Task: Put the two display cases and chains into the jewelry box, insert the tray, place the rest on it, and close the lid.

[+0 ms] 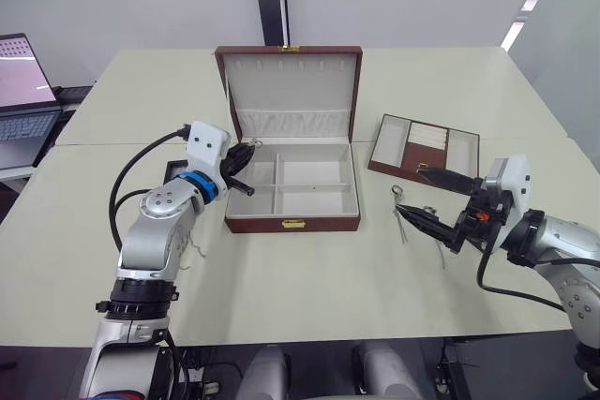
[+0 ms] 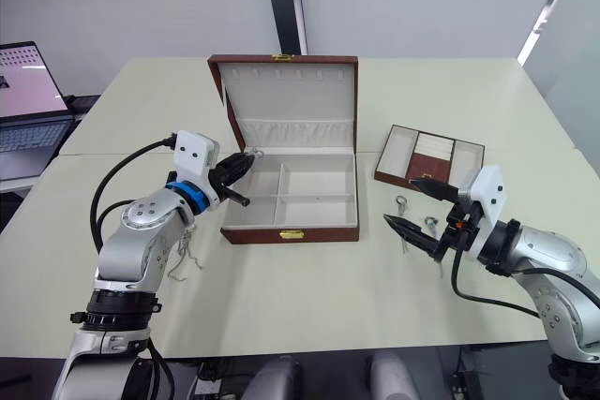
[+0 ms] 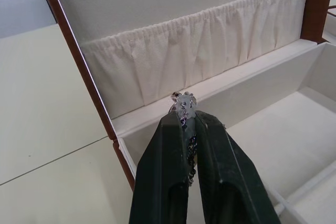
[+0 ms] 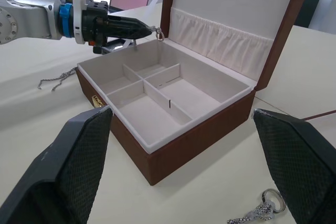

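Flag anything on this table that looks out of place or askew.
Nothing looks damaged or spilled. One chain lies loose on the table left of the jewelry box, apart from the pieces lying to the box's right. The left gripper is shut on another chain over the box's left edge.

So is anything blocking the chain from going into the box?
Nothing visible is. The left gripper holds the chain over the box's open back-left compartment, and the lid stands up behind it.
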`<state>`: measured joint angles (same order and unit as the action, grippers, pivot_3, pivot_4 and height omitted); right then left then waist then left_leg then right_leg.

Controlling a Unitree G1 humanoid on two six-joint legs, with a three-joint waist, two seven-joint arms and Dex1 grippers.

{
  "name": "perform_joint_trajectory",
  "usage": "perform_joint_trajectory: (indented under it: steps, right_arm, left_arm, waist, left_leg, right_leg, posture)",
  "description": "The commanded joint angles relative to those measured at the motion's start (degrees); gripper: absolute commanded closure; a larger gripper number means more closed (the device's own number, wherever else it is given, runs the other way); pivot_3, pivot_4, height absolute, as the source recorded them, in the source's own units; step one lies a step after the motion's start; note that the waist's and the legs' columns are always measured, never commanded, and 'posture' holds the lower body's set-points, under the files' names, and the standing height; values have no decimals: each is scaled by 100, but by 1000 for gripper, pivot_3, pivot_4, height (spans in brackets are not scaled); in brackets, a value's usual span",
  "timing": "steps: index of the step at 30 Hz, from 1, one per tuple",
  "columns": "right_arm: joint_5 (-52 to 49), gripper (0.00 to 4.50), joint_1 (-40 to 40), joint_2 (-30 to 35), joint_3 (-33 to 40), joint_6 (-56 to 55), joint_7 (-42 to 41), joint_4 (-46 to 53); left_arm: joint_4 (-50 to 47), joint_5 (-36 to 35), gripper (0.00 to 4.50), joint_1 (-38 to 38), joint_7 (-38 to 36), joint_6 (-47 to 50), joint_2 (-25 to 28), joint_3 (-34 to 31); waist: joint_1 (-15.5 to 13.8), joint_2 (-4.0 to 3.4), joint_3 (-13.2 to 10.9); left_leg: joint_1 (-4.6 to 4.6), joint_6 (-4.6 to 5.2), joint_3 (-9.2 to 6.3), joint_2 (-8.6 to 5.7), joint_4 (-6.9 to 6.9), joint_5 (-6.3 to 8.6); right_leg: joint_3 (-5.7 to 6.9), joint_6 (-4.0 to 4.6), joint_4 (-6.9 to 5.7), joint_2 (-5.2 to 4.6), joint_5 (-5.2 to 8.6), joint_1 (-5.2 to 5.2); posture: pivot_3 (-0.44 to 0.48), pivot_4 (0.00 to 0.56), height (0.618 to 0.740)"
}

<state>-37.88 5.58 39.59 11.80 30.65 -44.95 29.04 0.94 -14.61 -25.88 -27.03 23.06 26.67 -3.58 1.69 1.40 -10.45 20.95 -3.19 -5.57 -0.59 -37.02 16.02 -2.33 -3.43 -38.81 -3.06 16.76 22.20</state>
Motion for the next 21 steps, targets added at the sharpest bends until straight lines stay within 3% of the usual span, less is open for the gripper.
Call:
perform_joint_trajectory:
  steps: [1,8,21]
  right_arm:
    - [-134,0,4,63,178,2,29,215]
    - [-129,0,-23,43,170,-2,53,228]
    - [-156,0,4,64,152,13,101,210]
  left_arm:
    - [-22,81,4485,-71,0,-165,-18,-34]
    - [107,132,4485,-126,12,-262,-45,-78]
    - [27,-71,538,-323,-133,-273,-218,-116]
  waist:
    - [0,0,0]
    - [0,0,0]
    - [4,0,0]
  left_leg:
    - [0,0,1,0,0,0]
    - [0,0,0,0,0,0]
    - [0,0,0,0,0,0]
  right_leg:
    - [0,0,0,0,0,0]
    - [0,0,0,0,0,0]
    - [1,0,-1,0,0,0]
  posture:
    - [0,150,740]
    - [0,150,740]
    - [0,150,740]
